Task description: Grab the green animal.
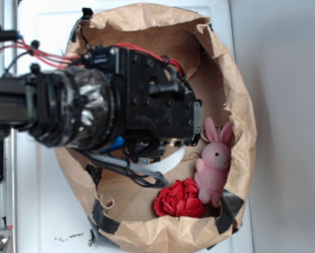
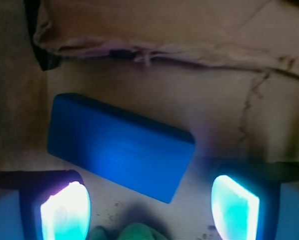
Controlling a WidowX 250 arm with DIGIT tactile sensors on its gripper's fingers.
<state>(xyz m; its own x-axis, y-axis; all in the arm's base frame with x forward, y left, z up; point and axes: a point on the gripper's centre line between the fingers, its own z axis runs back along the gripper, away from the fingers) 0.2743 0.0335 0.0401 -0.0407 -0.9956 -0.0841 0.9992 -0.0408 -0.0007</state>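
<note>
A crumpled brown paper bag (image 1: 236,100), its rim rolled down and patched with dark tape, lies on a white bench (image 1: 41,216) and holds everything of interest. In the exterior view the black arm (image 1: 147,100) fills the middle of the bag and hides most of its floor. Against the bag's right wall sits a pink plush bunny (image 1: 214,163), ears pointing up the frame, and touching its lower side is a red fabric flower (image 1: 179,199). Only a sliver of blue shows beneath the arm, and the green animal cannot be made out there at all.

The wrist view shows what the arm covers. A blue rectangular block (image 2: 119,147) lies tilted on the paper floor, directly ahead of the end effector (image 2: 149,210), between the fingers and the folded paper wall (image 2: 164,40) at the top of the frame. The end effector stands wide, its two glowing pads (image 2: 64,212) far apart with nothing between them but bare paper and, at the very bottom edge, the fuzzy top of the green animal (image 2: 132,233). That toy lies just beside the near corner of the block, between the fingers and mostly cut off by the frame. The bunny does not appear in the wrist view, and only a sliver of the flower shows at the top right corner.
</note>
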